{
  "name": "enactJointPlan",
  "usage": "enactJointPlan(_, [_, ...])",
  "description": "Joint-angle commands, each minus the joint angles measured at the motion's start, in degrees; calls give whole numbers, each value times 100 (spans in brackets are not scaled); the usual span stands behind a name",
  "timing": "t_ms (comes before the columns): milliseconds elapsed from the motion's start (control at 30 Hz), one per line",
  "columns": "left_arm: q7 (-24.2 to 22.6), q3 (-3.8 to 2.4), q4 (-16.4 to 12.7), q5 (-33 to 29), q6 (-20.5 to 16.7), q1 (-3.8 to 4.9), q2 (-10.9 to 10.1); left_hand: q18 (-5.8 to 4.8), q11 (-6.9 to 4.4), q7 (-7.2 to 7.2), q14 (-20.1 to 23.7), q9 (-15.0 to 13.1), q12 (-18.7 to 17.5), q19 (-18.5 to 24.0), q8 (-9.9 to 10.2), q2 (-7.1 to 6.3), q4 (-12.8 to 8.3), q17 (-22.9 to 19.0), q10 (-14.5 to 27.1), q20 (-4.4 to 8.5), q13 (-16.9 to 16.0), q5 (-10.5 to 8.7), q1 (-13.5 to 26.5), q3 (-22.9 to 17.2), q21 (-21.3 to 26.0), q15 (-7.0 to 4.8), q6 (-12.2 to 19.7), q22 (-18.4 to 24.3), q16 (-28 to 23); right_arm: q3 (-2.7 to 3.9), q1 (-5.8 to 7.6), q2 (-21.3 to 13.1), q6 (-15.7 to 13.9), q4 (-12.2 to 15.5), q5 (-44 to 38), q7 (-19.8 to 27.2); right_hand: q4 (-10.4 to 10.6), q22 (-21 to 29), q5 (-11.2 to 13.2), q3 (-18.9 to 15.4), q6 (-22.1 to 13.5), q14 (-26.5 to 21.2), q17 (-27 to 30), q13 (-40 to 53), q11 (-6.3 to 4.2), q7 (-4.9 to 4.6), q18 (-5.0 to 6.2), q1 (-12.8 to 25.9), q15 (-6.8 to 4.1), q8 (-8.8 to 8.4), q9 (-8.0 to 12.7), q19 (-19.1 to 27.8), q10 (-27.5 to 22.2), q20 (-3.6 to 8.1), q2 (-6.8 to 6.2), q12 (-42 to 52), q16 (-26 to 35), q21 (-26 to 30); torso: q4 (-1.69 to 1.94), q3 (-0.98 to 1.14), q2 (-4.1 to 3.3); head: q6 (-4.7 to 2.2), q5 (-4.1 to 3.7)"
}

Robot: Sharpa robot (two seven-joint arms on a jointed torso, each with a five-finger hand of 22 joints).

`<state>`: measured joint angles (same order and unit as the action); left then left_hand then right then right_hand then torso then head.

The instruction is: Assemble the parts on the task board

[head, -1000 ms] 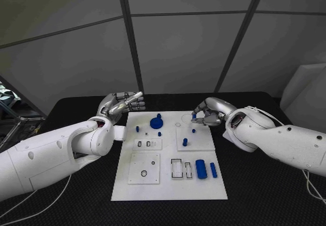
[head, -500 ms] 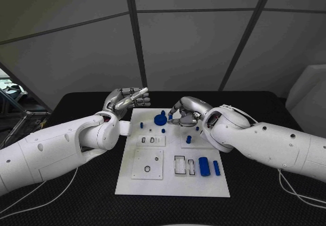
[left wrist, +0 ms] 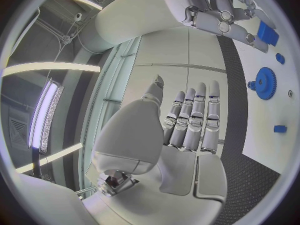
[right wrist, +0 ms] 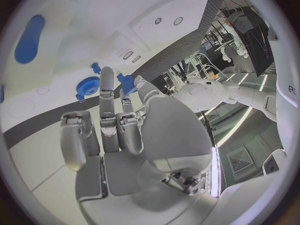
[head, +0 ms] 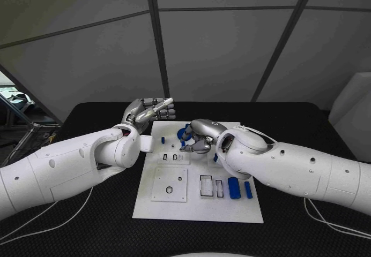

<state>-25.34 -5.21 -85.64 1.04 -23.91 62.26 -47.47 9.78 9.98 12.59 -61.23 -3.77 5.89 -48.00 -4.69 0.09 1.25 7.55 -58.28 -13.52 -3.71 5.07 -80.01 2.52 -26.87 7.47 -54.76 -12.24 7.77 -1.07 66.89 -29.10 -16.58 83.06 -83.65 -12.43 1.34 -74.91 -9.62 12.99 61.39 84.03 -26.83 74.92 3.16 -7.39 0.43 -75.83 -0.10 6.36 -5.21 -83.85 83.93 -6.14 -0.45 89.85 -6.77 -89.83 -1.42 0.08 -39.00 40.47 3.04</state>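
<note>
The white task board (head: 197, 206) lies in the middle of the black table. My right hand (head: 199, 139) hovers low over its far part, beside the blue gear (head: 183, 133) (right wrist: 89, 87) (left wrist: 265, 82), and partly hides the gear in the head view. It pinches a small blue block (right wrist: 127, 82) (left wrist: 267, 33) between thumb and fingertip. My left hand (head: 151, 111) (left wrist: 187, 122) is raised above the board's far left corner, fingers stretched out side by side, holding nothing. A small blue peg (head: 162, 141) stands near the board's left edge.
A thick blue cylinder (head: 234, 188) (right wrist: 29, 39) and a thinner blue pin (head: 247, 189) lie on the board's near right part. Another blue peg (head: 215, 158) stands mid-board. White recessed plates (head: 169, 185) sit on the near left. Black table (head: 77, 225) surrounds the board.
My right hand has carried the small blue block leftward across the board's far part, up to the gear. The left hand has stayed raised at the far left corner.
</note>
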Motion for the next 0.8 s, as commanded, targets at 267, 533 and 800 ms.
enactJointPlan(267, [23,-5,-8,26,76,12,25,64,14,35,-25,6,-36,-14,34,61,-47,10,27,-8,6,-29,14,3,-39,2,21,-7,-25,-60,-91,198,173,-185,-435,-144,7,-1509,-8,33,6,177,-9,1508,-27,-10,-43,26,-56,5,-3,-615,607,46,20,15,22,-17,-2,2,1,30,31])
enactJointPlan(533, [26,-5,-11,26,77,12,28,64,14,35,-25,6,-36,-14,34,61,-47,10,27,-8,6,-29,14,3,-39,2,21,-7,-25,-70,-139,272,203,-270,-505,-134,4,-1509,-13,34,1,176,-9,1508,-26,-12,-43,25,-55,1,-2,-615,607,46,17,15,22,-17,-1,2,0,75,35])
enactJointPlan(800, [37,-5,-22,26,79,12,27,63,16,37,-24,6,-39,-13,36,63,-49,11,31,-9,6,-29,15,4,-40,4,23,-7,-27,-74,-191,318,256,-313,-527,-104,2,-1509,-19,35,-3,176,-9,1508,-24,-14,-43,26,-55,-2,-1,-615,607,46,15,15,22,-17,-3,4,0,116,72])
